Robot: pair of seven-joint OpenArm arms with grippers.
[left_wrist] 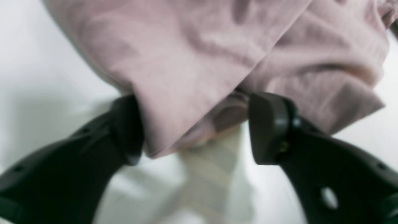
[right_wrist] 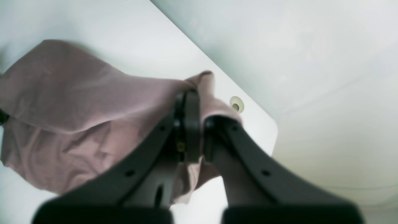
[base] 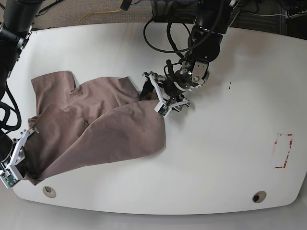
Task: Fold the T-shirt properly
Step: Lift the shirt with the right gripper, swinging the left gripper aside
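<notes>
**Mauve T-shirt half folded, held at one corner**

White and broad, the table [base: 225, 158] carries the T-shirt [base: 96, 129] on its left half in the base view, well away from the right end. The garment is a plain dusty mauve-brown, thin and soft, with no print. One flap lies turned over the body on a long diagonal, its free edge curving down to a corner near the table's middle. A short sleeve sticks out at the upper left, and shallow creases run across the doubled cloth.

The left end effector [left_wrist: 196, 127] sits at the shirt's upper right edge. Its fingers [left_wrist: 270, 127] stand spread, with a rolled fold of fabric lying between them and touching the one on the view's left; the wrist view is blurred, so finer contact is hard to judge. The right end effector [right_wrist: 199, 124] is at the lower left corner near the front rim, its fingers pressed together on a bunch of the cloth that rises above them and hangs below.

Around the shirt, two round grommets are set into the front rim, one [base: 48, 191] just beside the gripped corner, the other [base: 259, 197] far to the right. A red rectangle outline [base: 282, 151] marks the right end, and a small dark speck [base: 229, 86] lies right of the left arm. Black cables [base: 165, 36] loop over the back edge behind that arm.
</notes>
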